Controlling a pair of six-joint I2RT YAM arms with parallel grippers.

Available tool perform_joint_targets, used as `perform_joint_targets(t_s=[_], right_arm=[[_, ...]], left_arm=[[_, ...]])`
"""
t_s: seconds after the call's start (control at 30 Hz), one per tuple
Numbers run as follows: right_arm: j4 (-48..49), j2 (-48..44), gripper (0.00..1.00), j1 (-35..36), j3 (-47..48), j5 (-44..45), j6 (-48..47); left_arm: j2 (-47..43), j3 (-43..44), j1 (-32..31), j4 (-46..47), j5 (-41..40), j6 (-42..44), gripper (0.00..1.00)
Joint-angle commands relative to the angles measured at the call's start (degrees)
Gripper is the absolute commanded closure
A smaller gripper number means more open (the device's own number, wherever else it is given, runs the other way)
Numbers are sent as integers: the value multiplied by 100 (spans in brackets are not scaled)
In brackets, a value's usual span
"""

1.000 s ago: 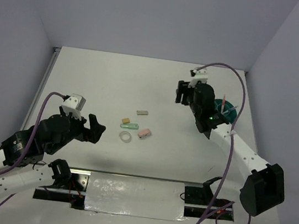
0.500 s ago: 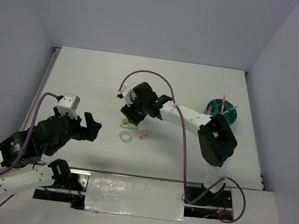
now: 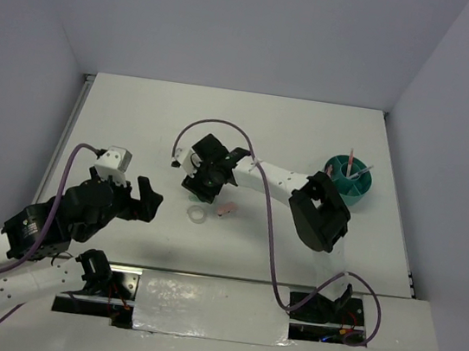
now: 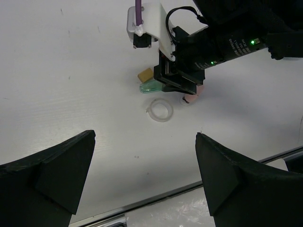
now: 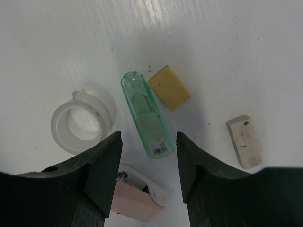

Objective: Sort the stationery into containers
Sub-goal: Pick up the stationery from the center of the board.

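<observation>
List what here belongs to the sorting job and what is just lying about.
Job: green case, tan eraser, pale grey eraser, pink block, tape ring, teal organiser with pens in it.
Lying about: purple cables, shiny sheet.

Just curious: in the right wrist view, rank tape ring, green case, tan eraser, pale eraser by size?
1. tape ring
2. green case
3. tan eraser and pale eraser: too alike to rank.
</observation>
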Motion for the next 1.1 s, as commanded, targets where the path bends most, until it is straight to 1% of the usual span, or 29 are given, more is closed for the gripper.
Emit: perform_joint_targets(t_s=[0.0, 0.1, 0.33, 0.4, 0.47, 0.67, 0.77, 0.87, 0.9, 0.97, 1.07], right_arm=[[-64, 188, 43, 85, 208, 145, -136], [138, 250, 43, 85, 129, 312, -189], [279, 434, 43, 85, 235, 312, -233], [261, 487, 44, 85, 278, 225, -225], [209, 539, 48, 85, 331, 137, -225], [50, 689, 49, 85, 437, -31, -216], [68, 645, 68, 102, 393, -75, -224], [59, 575, 78, 120, 349, -101, -260], [77, 496, 84, 120, 323, -118, -268], [103, 399, 88, 120, 261, -171, -303], [357, 145, 91, 111, 156, -101, -269]], left_arm=[[-9, 74, 20, 232, 73, 109, 1], [-27, 66, 20, 258, 116, 127, 1], [-62, 48, 20, 285, 169, 153, 1], [-79, 48, 20, 294, 195, 162, 1], [-80, 39, 20, 302, 213, 180, 1], [-106, 39, 28, 329, 257, 206, 1], [-124, 30, 20, 346, 292, 206, 1], [-141, 30, 20, 355, 310, 224, 1], [-132, 30, 20, 355, 310, 232, 1], [-141, 22, 28, 364, 310, 232, 1], [-141, 30, 20, 373, 327, 232, 1]])
